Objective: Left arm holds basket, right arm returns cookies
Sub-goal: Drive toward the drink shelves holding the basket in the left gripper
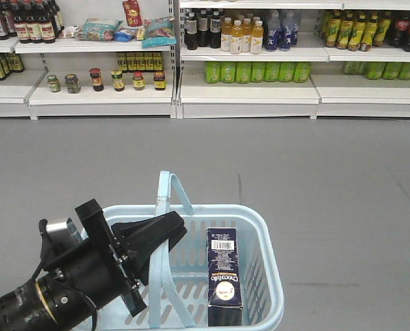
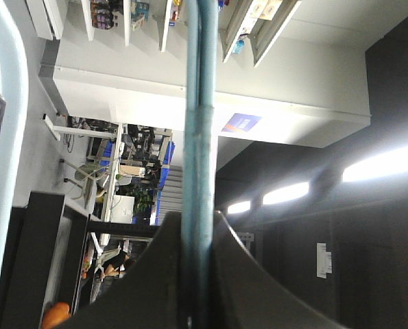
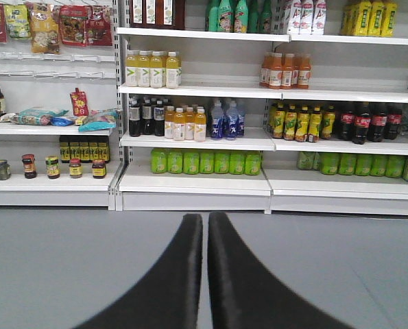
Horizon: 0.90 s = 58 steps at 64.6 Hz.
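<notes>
Cookies [image 1: 224, 276], a dark navy box with its barcode label at the far end and a round white logo at the near end, sit inside the basket [image 1: 218, 209], in its right half and close to its right wall. I cannot tell whether the box lies flat on the basket floor or leans against the slotted side. It is the only item visible in the basket; the left half shows bare slots, though the arm hides part of it.

The left gripper [image 1: 173, 233] reaches in from the basket's left side and is clamped around the 2 handles [image 1: 162, 193], which are swung up and pressed together above the middle of the basket. The left wrist view shows both pale blue bars running straight between the black fingers. Pinching both handles as 1 bar probably keeps the basket level and steady, with its right half open from above, so the box can be lifted out without the basket sliding.

The right gripper [image 3: 205, 267] is nowhere near the basket: its fingers are drawn nearly together with nothing between them, aimed at the shelves [image 3: 190, 184] of bottles and jars beyond the basket. Judging by this, the box has not yet been picked up.
</notes>
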Motion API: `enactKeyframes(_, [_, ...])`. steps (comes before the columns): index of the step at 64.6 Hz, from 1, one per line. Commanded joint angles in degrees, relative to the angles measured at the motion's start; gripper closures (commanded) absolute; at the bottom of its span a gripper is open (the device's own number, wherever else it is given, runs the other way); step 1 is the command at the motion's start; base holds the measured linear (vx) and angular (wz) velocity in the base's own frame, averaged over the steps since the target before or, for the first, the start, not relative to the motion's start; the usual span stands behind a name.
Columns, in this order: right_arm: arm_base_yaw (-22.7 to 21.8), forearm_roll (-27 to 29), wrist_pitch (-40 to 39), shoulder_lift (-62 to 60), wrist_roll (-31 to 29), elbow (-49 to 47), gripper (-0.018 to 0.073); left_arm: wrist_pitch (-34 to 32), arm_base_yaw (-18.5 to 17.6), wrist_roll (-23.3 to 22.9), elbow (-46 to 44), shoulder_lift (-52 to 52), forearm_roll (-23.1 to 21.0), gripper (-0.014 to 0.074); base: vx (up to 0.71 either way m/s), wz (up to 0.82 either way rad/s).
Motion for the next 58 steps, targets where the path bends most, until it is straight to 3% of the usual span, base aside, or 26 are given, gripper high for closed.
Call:
enactKeyframes(1, [-0.44,-0.01,-4.14,-0.70,-0.34,1.07,0.0569,-16.46,-0.42,-0.03,-1.55,-1.86,-1.13,0.0596,0.54,-0.03])
enactKeyframes(58, [-0.44,-0.01,-4.14,-0.70,-0.34,1.07,0.0569,-16.46,-0.42,-0.03,-1.55,-1.86,-1.13,0.0596,0.53,-0.01])
